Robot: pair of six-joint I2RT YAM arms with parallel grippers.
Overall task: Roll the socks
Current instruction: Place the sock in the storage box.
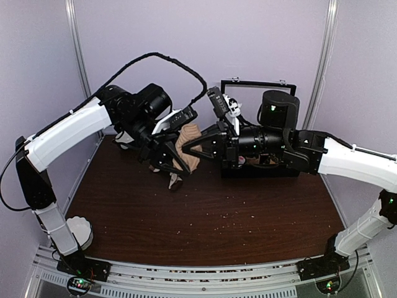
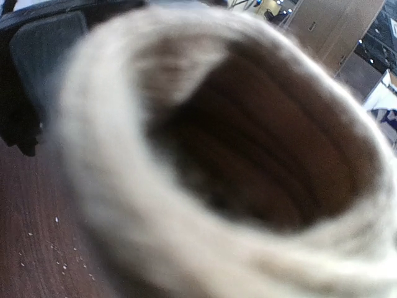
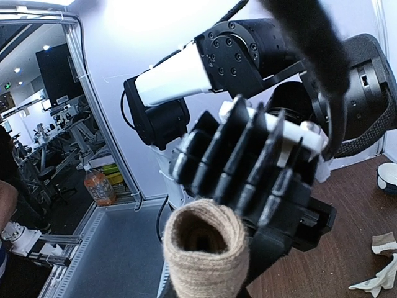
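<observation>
The socks (image 1: 191, 133) are a tan bundle held up above the brown table (image 1: 205, 217), between the two grippers at centre. My left gripper (image 1: 170, 162) reaches in from the left and is shut on the socks' lower part. My right gripper (image 1: 185, 147) comes from the right, its fingers converging on the same bundle. In the left wrist view the socks' pale open cuff (image 2: 186, 248) fills the frame, blurred, hiding the fingers. In the right wrist view the socks (image 3: 208, 254) rise as a rolled tube from the bottom edge, in front of the left arm's black ribbed wrist housing (image 3: 248, 167).
A black box (image 1: 260, 169) with a thin black frame stands at the back right behind my right arm. A white bowl (image 1: 80, 231) sits at the near left. White fabric pieces (image 3: 378, 279) lie on the table. Pale crumbs dot the wood.
</observation>
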